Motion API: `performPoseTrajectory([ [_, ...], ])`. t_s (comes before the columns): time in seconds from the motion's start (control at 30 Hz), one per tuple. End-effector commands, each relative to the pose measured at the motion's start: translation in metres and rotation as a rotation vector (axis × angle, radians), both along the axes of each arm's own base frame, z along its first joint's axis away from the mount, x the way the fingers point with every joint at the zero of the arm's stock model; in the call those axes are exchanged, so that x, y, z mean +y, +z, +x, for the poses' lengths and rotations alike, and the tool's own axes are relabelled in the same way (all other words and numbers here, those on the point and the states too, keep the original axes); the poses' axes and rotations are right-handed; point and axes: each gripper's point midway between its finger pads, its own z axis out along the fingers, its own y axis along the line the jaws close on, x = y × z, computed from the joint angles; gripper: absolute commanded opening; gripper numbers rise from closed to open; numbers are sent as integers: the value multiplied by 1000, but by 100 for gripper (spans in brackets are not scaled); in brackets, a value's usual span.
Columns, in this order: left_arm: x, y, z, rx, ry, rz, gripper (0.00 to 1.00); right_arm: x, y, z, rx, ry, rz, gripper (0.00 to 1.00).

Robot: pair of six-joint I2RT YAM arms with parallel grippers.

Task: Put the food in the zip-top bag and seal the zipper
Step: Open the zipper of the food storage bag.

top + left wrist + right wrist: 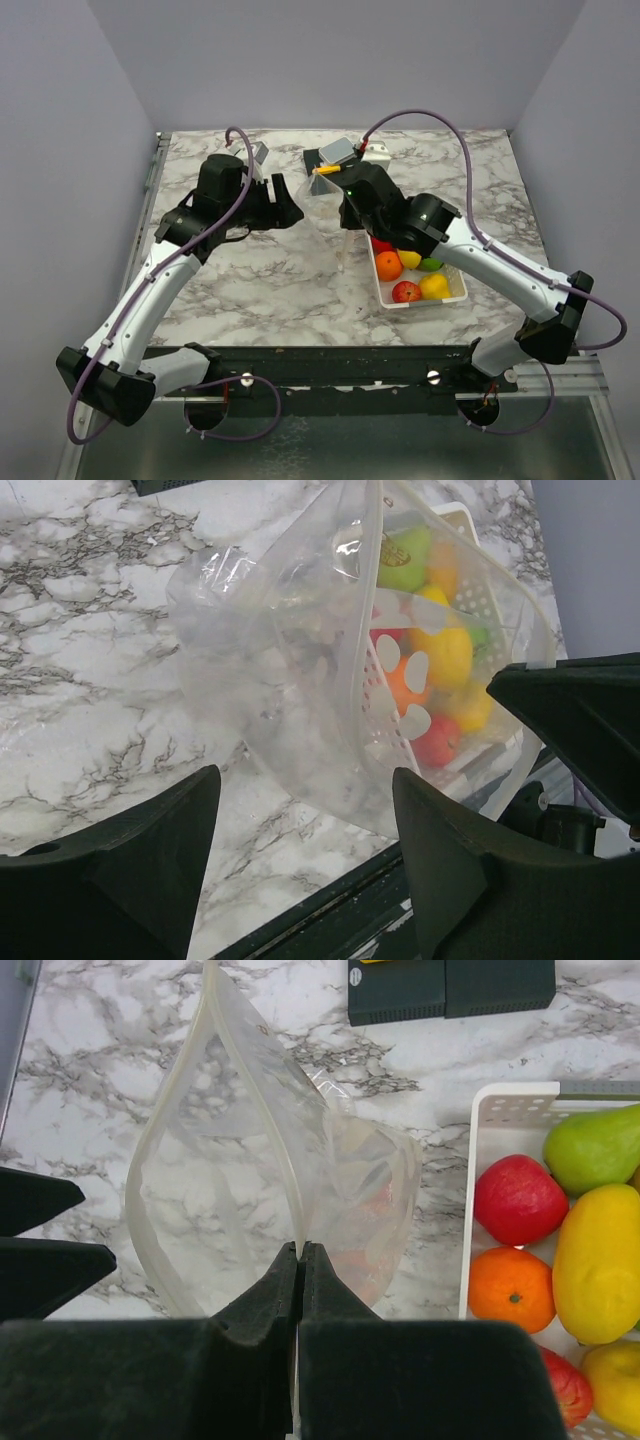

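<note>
Table (260, 290): marbled slab, bare veined surface left of the bag, grey walls on three sides.
Zip-top bag (230, 1160): clear, soft, white-dotted, mouth bowed open, just beside the white perforated basket (500, 1110).
Right gripper (300, 1255): jaws pressed together on the zipper (283, 1140) rim, arm reaching over the basket.
Left gripper (300, 800): jaws wide, nothing held, facing the bag.
Food (590, 1250): glossy, rounded, lying in the basket.

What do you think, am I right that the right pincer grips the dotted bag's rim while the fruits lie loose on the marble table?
Not quite: the fruits lie in the white basket, not on the table, as the right wrist view shows. The right pincer does grip the rim of the dotted bag.
</note>
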Motion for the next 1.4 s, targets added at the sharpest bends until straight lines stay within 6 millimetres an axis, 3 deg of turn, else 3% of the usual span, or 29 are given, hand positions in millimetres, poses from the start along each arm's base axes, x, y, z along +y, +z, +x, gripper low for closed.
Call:
performPoseTrajectory([
  [0.0,-3,3,3,31,24,-21,71,14,9,13,-61,-54,47,1],
  [0.27,-2,-11,12,73,70,-3,68,31,8,19,-80,-55,54,1],
  [0.53,-1,-29,18,106,92,30,55,36,1,22,-84,-66,50,1],
  [0.83,5,-46,24,128,130,71,49,44,-1,21,-87,-54,57,1],
  [1.07,8,-51,29,130,148,94,27,43,-3,21,-90,-58,52,1],
  [1.2,12,-47,31,108,159,112,0,41,-8,23,-94,-69,31,1],
  [1.37,17,-37,32,90,152,156,0,37,-15,24,-96,-84,1,1],
])
